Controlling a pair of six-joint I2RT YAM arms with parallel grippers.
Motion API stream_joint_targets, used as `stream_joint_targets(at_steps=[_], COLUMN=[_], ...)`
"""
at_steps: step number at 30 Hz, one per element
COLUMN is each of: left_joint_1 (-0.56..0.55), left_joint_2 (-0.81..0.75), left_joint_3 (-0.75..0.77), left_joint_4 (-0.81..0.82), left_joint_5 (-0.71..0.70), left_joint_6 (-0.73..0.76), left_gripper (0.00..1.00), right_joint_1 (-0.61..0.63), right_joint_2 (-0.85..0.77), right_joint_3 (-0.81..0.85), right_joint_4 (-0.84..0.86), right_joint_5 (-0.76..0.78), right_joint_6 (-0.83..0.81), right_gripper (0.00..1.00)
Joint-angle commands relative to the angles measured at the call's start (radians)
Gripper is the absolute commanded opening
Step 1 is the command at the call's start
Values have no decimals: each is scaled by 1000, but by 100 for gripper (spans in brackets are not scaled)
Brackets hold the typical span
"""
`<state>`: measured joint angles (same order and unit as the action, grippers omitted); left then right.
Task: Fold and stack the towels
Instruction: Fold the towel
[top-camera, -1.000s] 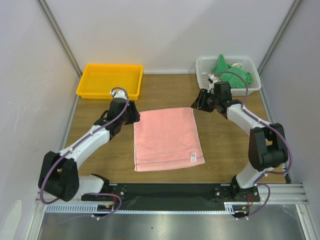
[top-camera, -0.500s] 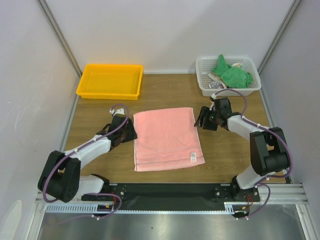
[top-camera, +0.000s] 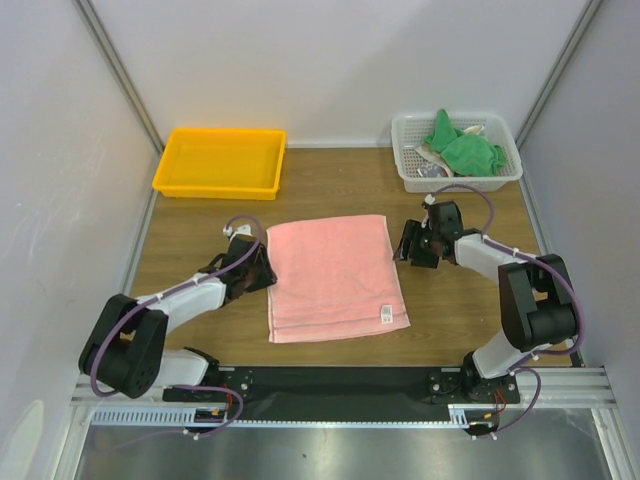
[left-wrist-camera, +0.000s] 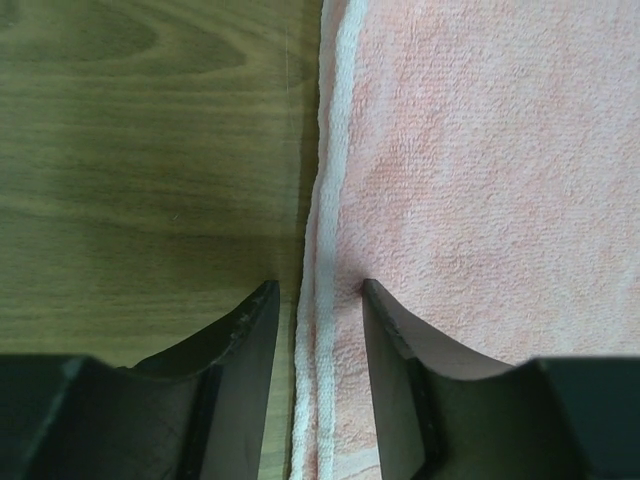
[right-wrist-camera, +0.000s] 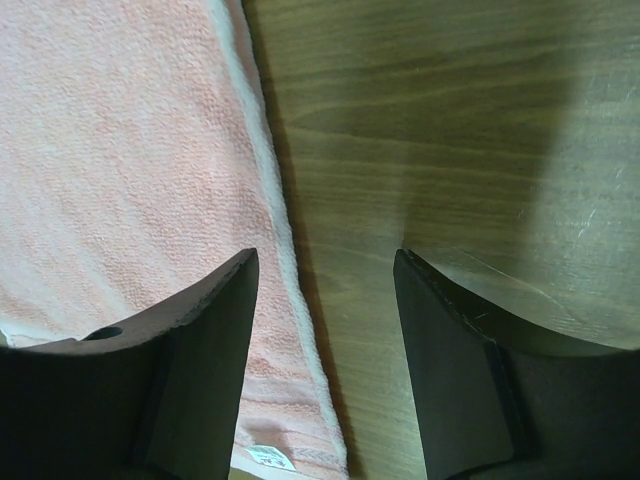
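The pink towel (top-camera: 335, 278) lies flat in the middle of the wooden table (top-camera: 330, 190), already folded, with its layered edges along the near side and a small white label (top-camera: 386, 316) at the near right corner. The left gripper (top-camera: 262, 272) is low at the left edge of the towel, about halfway along it. In the left wrist view its fingers (left-wrist-camera: 245, 340) are apart and stand on both sides of the pale hem, one over the bare wood and the other over the pink cloth (left-wrist-camera: 480, 180). The right gripper (top-camera: 408, 250) is at the right edge of the towel, nearer to the far corner. In the right wrist view its fingers (right-wrist-camera: 215, 330) are also apart, one above the towel (right-wrist-camera: 120, 150) and the other above the wood. An empty yellow tray (top-camera: 215, 187) stands at the far left. A white basket (top-camera: 460, 183) at the far right holds crumpled green towels (top-camera: 465, 150).
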<state>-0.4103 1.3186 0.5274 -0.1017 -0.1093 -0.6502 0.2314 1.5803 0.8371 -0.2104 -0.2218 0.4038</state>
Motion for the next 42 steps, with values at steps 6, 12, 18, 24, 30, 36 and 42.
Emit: stream_joint_targets(at_steps=[6,12,18,24,30,36,42], left_joint_1=[-5,-5,-5,-5,-5,-5,-7], left_joint_2=[54,70,70,82,80,82,80], left_joint_3=[-17,-17,-29,-24,-6,-3,0], left_joint_4=[65,68,74,68,56,40,33], left_joint_5=[-13,-21,-15,-9,-13,-16,-23], left_joint_6=[-35,-32,-23,-9,-2,12,23], left_gripper=[33,16,0,0,0,0,0], right_joint_1=[0,2,3,40,147,229,270], right_joint_2=[15,29,41,61,93,142,168], right_joint_3=[-20,-24,-47,-62,-40,-13,11], right_joint_4=[8,17,54,74,42,-15,-52], right_joint_5=[42,39,7,-5,96,220,314], right_joint_6=[-6,-13,4,15,44,86,115], right_gripper=[63,65,66,66,65,55,25])
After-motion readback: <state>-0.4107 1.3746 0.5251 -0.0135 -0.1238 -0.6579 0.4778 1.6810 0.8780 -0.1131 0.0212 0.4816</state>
